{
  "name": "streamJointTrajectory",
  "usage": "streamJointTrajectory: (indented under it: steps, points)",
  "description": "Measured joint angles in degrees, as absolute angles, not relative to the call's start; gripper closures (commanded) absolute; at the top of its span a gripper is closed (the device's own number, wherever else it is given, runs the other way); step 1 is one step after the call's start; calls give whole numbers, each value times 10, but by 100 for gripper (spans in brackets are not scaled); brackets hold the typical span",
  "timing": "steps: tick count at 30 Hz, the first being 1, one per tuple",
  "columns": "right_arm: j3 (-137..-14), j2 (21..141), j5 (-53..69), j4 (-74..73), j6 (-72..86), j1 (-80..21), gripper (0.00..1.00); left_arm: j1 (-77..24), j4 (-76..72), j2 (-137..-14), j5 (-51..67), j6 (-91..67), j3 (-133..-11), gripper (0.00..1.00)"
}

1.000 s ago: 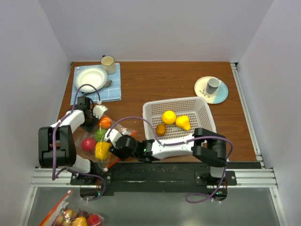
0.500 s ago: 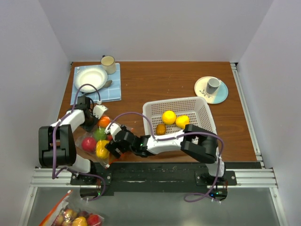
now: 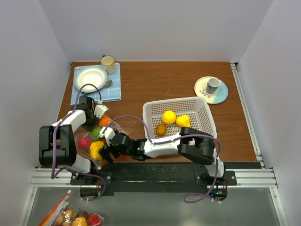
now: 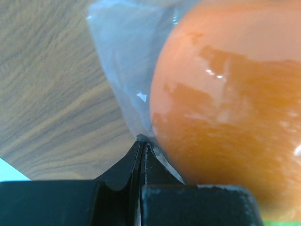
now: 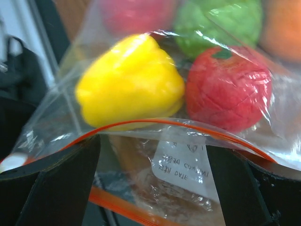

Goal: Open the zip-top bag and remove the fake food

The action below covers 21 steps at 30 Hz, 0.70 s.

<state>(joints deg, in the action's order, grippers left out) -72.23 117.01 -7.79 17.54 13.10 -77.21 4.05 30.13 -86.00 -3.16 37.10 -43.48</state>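
Observation:
The zip-top bag lies at the table's front left. Its orange-red zip strip arcs across the right wrist view with the mouth gaping. Inside are fake food pieces: a yellow pepper, a red fruit, a green one and an orange one. My left gripper is shut on the bag's clear far corner, beside the orange fruit; it also shows in the top view. My right gripper is open at the bag's mouth, fingers wide apart, and also shows from above.
A white basket right of centre holds a yellow lemon, a yellow pear and a small brown-orange fruit. A white bowl and mug stand back left, a plate with a grey cup back right.
My right gripper has moved left along the bag. The bag and the fruit in it have shifted slightly left. The left gripper holds its place.

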Motion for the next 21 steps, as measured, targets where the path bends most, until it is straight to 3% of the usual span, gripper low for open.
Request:
streamJointTrajectory:
  steps: [21]
  points:
    - [-782, 1207, -197, 140, 109, -765, 1, -44, 267, -873, -45, 351, -432, 100]
